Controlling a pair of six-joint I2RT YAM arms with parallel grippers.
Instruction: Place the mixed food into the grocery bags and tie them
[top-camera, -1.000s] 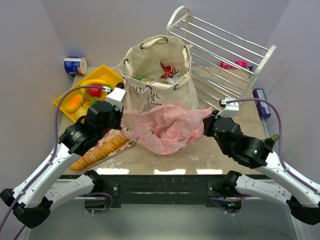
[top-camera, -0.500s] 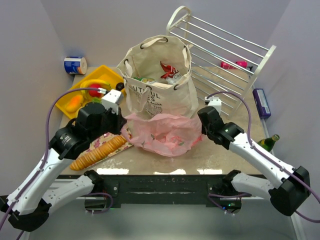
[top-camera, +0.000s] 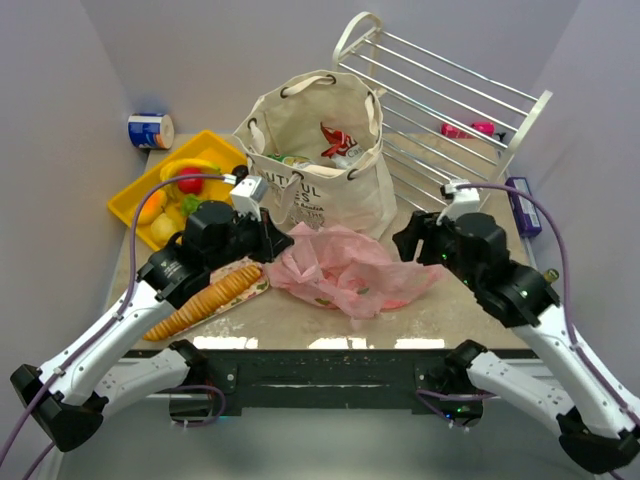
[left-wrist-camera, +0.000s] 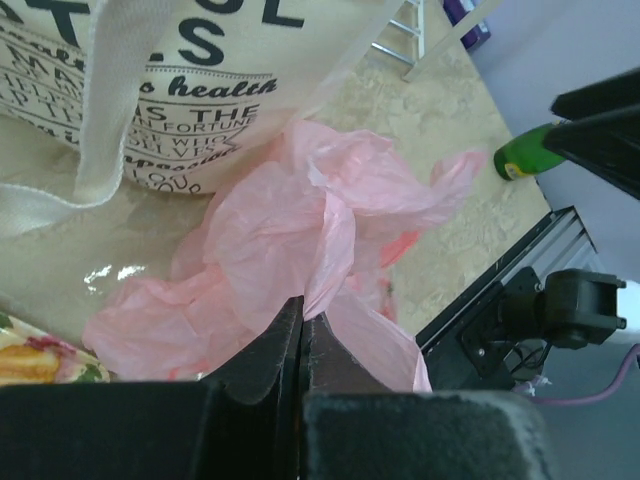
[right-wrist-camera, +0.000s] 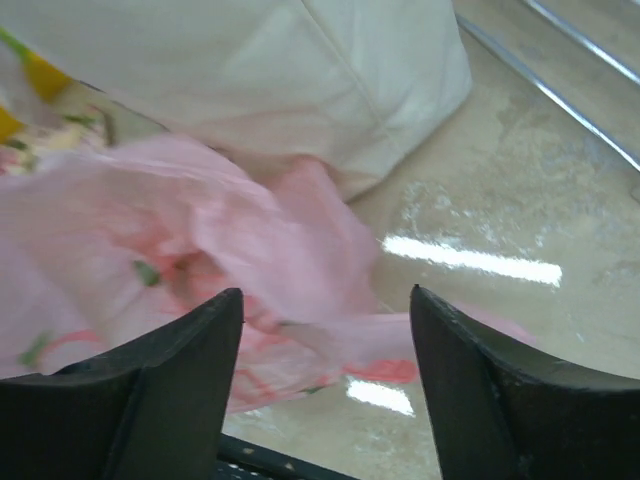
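Observation:
The thin pink plastic bag (top-camera: 350, 272) lies crumpled on the table in front of the cream canvas tote (top-camera: 320, 160). My left gripper (top-camera: 275, 243) is shut on a fold of the pink bag (left-wrist-camera: 300, 220) at its left end, with the film pinched between the closed fingertips (left-wrist-camera: 290, 325). My right gripper (top-camera: 408, 240) stands open just right of the bag, and the pink film (right-wrist-camera: 220, 250) lies loose beyond its spread fingers (right-wrist-camera: 210, 330). A red cookie packet (top-camera: 337, 140) sticks up inside the tote. Fruit (top-camera: 185, 182) sits in the yellow tray (top-camera: 125, 205).
A long tan cracker sleeve (top-camera: 205, 298) lies under the left arm. A blue-and-white can (top-camera: 150, 131) stands at the back left. A white wire rack (top-camera: 450, 100) leans at the back right, a purple box (top-camera: 522, 205) beside it. A green bottle (left-wrist-camera: 520, 160) lies near the right arm.
My right gripper has opened and let go of the pink bag's right end. My left gripper has shifted right, still pinching the bag, which has slumped flatter.

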